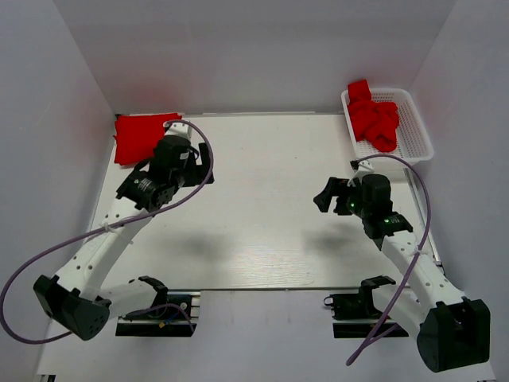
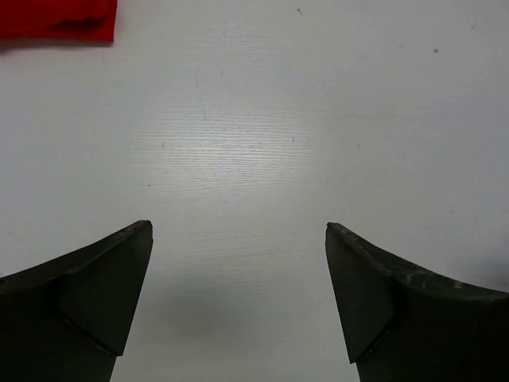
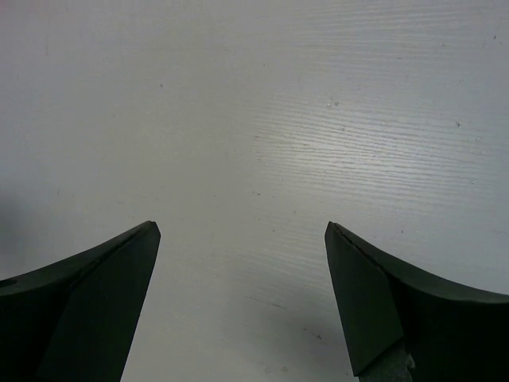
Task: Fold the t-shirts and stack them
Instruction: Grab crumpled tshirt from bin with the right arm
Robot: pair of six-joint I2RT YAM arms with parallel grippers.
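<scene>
A folded red t-shirt (image 1: pixel 140 135) lies at the table's far left corner; its edge shows at the top left of the left wrist view (image 2: pixel 56 19). More red t-shirts (image 1: pixel 374 118) lie crumpled in the white mesh basket (image 1: pixel 416 127) at the far right. My left gripper (image 1: pixel 205 169) is open and empty, just right of the folded shirt, above bare table (image 2: pixel 238 229). My right gripper (image 1: pixel 328 196) is open and empty over bare table (image 3: pixel 242 227), well below the basket.
The white table (image 1: pixel 262 215) is boxed in by white walls at the back and both sides. Purple cables loop from both arms. Two black clamps sit at the near edge.
</scene>
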